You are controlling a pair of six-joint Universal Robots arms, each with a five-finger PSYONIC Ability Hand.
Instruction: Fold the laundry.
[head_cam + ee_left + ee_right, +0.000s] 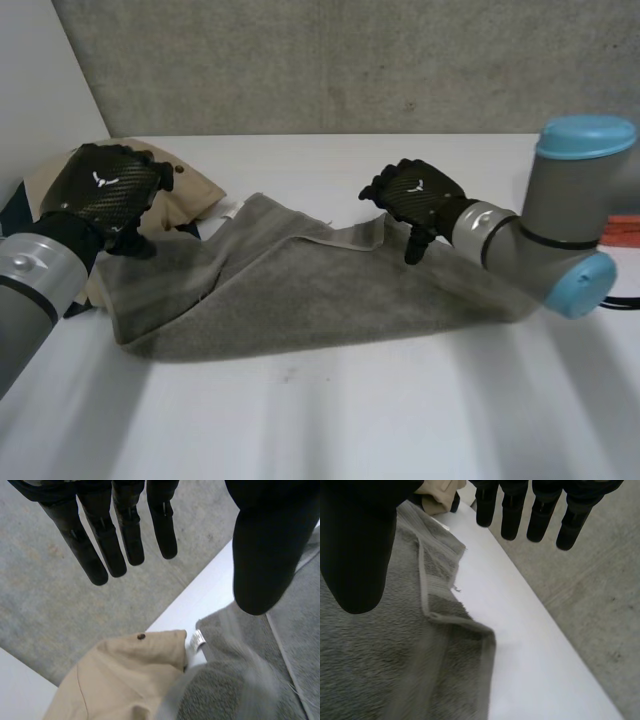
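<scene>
A grey towel (300, 290) lies folded and rumpled across the middle of the white table (400, 420). My left hand (105, 195) hovers over the towel's left end, fingers (107, 545) straight, holding nothing; under its palm are the grey towel (235, 680) with a white label (198, 641) and a beige garment (125, 675). My right hand (420, 200) hangs above the towel's far right corner, open and empty. In the right wrist view the towel's hemmed corner (470, 630) lies below the straight fingers (515, 515).
The beige garment (180, 195) is heaped at the table's back left, partly under the towel's end. A concrete wall (350, 60) stands behind the table. An orange object (625, 230) lies at the right edge behind my right arm.
</scene>
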